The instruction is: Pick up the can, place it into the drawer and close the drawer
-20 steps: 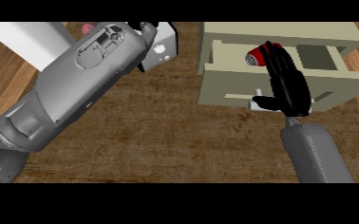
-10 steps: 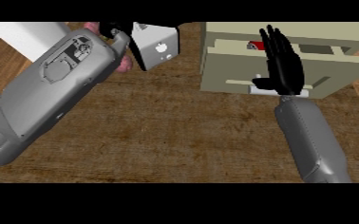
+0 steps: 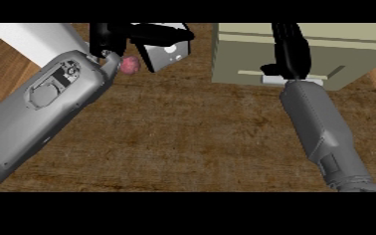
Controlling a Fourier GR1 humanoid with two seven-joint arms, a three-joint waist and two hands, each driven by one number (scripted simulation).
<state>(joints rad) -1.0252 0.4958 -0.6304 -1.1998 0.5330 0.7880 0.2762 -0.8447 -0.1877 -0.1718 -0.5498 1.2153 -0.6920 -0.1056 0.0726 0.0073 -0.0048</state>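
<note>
Drawer [image 3: 294, 55] looking shut, right hand [image 3: 290, 55] flat against its front, fingers straight, seemingly pressing; left hand [image 3: 136, 32] raised aside, fingers relaxed.

The counter [image 3: 191, 139] looks like dark, rough-grained wood with a matt finish, the drawer unit [image 3: 242, 59] like smooth, matt beige painted board, both forearms like smooth grey plastic with a soft sheen, and the right hand [image 3: 292, 55] like glossy black plastic.

Two smooth grey forearms, the left one with a recessed panel, each ending in a black robot hand [image 3: 292, 55]
</note>
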